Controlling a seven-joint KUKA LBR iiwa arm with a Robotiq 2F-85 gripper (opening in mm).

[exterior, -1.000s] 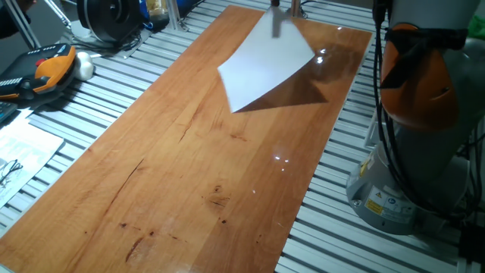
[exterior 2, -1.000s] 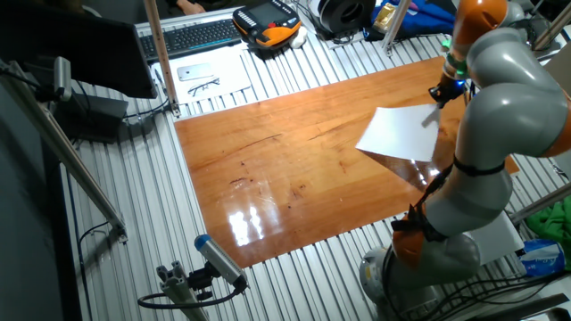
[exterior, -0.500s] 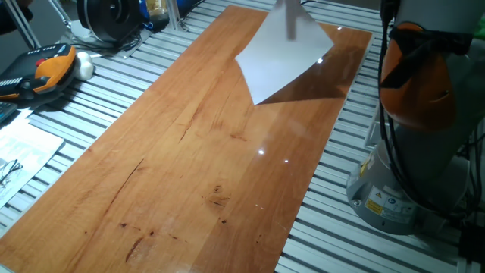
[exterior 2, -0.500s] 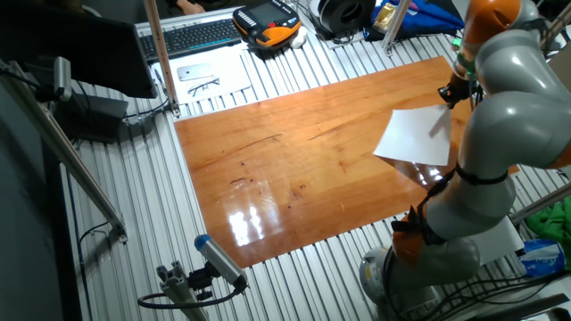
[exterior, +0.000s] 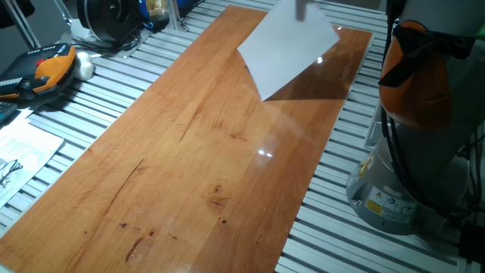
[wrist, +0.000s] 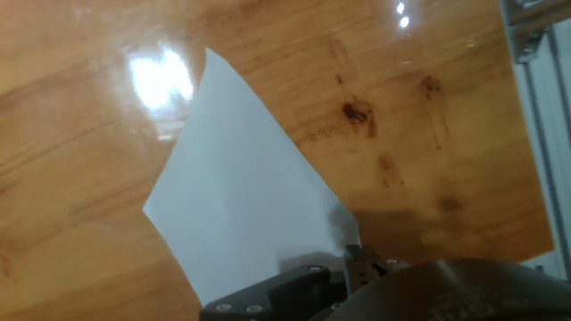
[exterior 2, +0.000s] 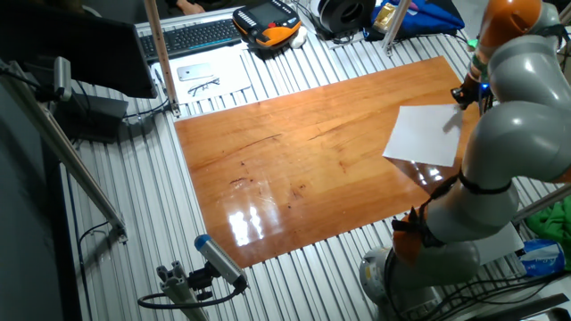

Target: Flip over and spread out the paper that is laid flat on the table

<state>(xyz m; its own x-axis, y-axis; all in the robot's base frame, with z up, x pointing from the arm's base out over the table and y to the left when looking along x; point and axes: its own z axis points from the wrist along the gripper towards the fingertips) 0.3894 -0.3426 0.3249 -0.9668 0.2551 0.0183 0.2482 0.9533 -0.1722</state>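
Observation:
The paper (exterior: 289, 47) is a blank white sheet hanging tilted in the air over the far end of the table (exterior: 189, 159), casting a dark shadow on the wood. My gripper (exterior: 303, 7) is shut on its upper edge, out of sight above the top of one fixed view. From the other fixed view the paper (exterior 2: 426, 135) floats near the table's right end, with the gripper (exterior 2: 462, 94) pinching its far right corner. In the hand view the paper (wrist: 241, 201) spreads away from the gripper (wrist: 352, 260) above the glossy wood; only its blank face shows.
The arm's grey and orange base (exterior: 413, 136) stands right of the table. An orange-black device (exterior: 47, 67) and a printed sheet with spectacles (exterior: 19, 152) lie on the grey slatted surface at the left. A keyboard (exterior 2: 192, 36) sits behind.
The gripper has carried the paper farther toward the table's far right end and a bit higher; the sheet's shadow has shifted with it.

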